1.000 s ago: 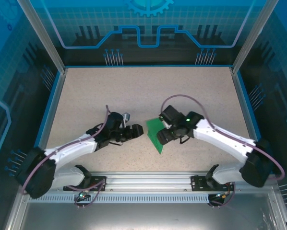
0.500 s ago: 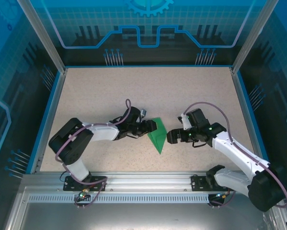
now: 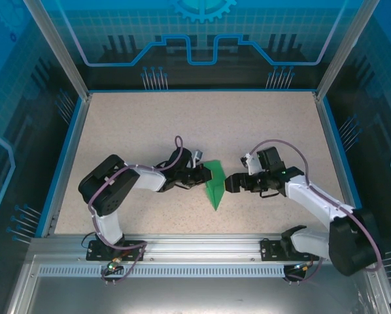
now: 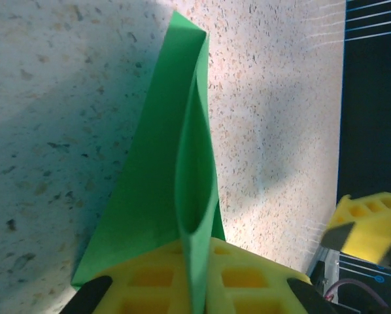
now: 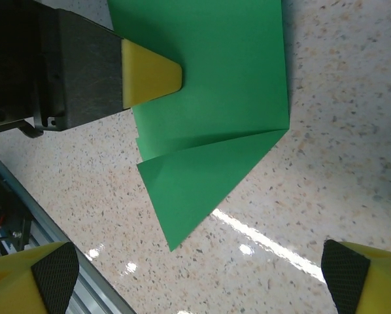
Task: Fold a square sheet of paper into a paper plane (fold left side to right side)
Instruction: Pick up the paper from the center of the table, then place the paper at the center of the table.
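The speckled table (image 3: pixel 150 124) is carrying the whole setup inside a blue rim. The left arm (image 3: pixel 143 179) is reaching in from the near left with its elbow doubled back. The right arm (image 3: pixel 313 199) is reaching in from the near right. Both wrists are pointing toward the middle of the table and facing each other.

The green paper (image 3: pixel 214 186) is lying between the two wrists, near the centre of the table and somewhat toward the near edge. It is folded into a narrow, pointed shape. Its long axis is running from the far side to the near side with a slight lean. The broad end is lying at the far side, and the sharp tip is pointing at the near edge, toward the arm bases. In the right wrist view, a triangular flap is tapering down to that tip.

The left gripper (image 3: pixel 201 175) is clamped on the left side of the paper, near the broad end. In the left wrist view, its yellow pads (image 4: pixel 248 275) are pinching a raised fold that is standing up off the table, while the rest of the paper is resting flat.

The right gripper (image 3: pixel 231 184) is holding its jaws spread wide, just beside the right edge of the paper and clear of it. Its yellow fingertips (image 5: pixel 378 288) are sitting low over the table surface.
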Motion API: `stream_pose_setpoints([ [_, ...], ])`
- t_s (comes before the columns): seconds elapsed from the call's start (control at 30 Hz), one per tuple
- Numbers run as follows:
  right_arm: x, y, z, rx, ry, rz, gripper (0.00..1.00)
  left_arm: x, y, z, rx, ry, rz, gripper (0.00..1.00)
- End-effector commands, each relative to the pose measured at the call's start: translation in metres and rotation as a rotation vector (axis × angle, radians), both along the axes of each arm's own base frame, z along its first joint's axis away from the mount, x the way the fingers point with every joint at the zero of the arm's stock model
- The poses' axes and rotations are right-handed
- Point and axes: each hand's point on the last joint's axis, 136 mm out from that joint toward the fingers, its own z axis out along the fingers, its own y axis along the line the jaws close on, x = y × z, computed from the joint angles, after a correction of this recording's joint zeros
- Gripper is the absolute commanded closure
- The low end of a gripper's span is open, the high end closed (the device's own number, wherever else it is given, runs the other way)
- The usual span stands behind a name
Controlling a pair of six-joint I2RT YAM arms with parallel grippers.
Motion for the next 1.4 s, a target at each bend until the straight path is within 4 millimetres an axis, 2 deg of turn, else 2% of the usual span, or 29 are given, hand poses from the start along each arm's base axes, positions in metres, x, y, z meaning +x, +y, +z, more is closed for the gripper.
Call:
stream_pose_setpoints([
  [0.0, 0.020, 0.012, 0.011, 0.103, -0.078, 0.032, 0.01, -0.002, 0.001, 0.021, -0.093, -0.082, -0.047, 0.94],
  [0.2, 0.041, 0.024, 0.014, 0.243, -0.095, 0.053, 0.07, -0.010, 0.007, 0.031, -0.138, -0.126, -0.082, 0.96],
  [0.33, 0.050, 0.033, 0.005, 0.286, -0.062, 0.083, 0.15, -0.015, 0.008, 0.037, -0.164, -0.153, -0.104, 0.96],
  [0.57, 0.066, 0.040, -0.008, 0.331, -0.029, 0.094, 0.21, -0.021, 0.010, 0.039, -0.184, -0.168, -0.128, 0.97],
  [0.67, 0.069, 0.047, -0.008, 0.391, -0.008, 0.117, 0.29, -0.022, 0.009, 0.038, -0.189, -0.166, -0.136, 0.97],
  [0.93, 0.068, 0.051, -0.018, 0.418, 0.027, 0.133, 0.48, -0.022, 0.010, 0.033, -0.188, -0.153, -0.140, 0.98],
  [1.17, 0.068, 0.043, -0.026, 0.376, 0.035, 0.109, 0.67, -0.020, 0.011, 0.029, -0.185, -0.140, -0.135, 0.98],
  [1.37, 0.070, 0.039, -0.025, 0.358, 0.028, 0.096, 0.78, -0.019, 0.012, 0.025, -0.179, -0.130, -0.132, 0.98],
])
